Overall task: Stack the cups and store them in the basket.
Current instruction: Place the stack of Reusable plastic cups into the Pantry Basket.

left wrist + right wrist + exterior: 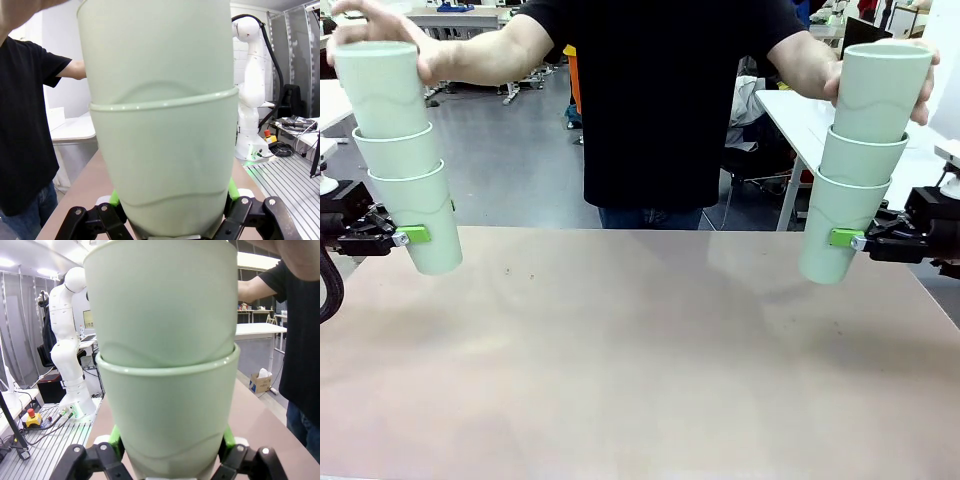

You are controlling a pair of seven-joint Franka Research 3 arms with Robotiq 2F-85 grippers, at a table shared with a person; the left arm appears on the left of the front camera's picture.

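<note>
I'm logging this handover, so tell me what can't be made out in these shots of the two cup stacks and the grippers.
Front view: how deep the left stack and right stack are nested; the outer walls hide it.
Wrist views: the pad contact of the left gripper and right gripper; the stack covers it.
Wrist views: each stack's top, cut off by the upper edge.

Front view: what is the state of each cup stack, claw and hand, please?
Left cup stack, three nested, tilted.
Right cup stack, three nested, tilted.
Left claw, shut low on the left cup stack.
Right claw, shut low on the right cup stack.
Person's hands, one holding each stack's top.
</note>
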